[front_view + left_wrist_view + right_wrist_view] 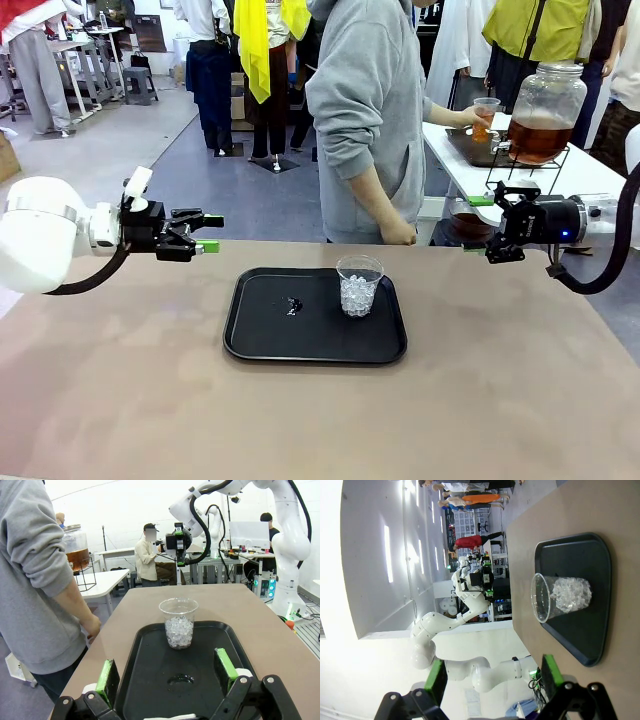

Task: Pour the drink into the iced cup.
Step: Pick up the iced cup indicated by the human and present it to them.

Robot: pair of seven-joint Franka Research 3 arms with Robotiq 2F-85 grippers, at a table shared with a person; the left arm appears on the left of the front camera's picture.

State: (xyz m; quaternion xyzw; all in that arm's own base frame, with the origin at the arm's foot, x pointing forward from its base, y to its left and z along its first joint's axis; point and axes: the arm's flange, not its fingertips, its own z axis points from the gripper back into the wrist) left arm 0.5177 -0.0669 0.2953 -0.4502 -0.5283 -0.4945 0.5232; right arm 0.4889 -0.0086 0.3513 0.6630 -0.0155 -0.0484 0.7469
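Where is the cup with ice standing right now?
In the front view the iced cup stands upright in the far right part of the black tray, apart from both grippers.

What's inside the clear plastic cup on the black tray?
The clear plastic cup holds clear ice pieces filling its lower half, with no liquid visible. The ice covers the cup's floor.

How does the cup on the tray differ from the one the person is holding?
The cup on the tray holds ice and no drink; the person's cup holds amber liquid. The cup on the tray stands free on the black tray; the person's cup is held up beside the glass dispenser. Both are clear and upright.
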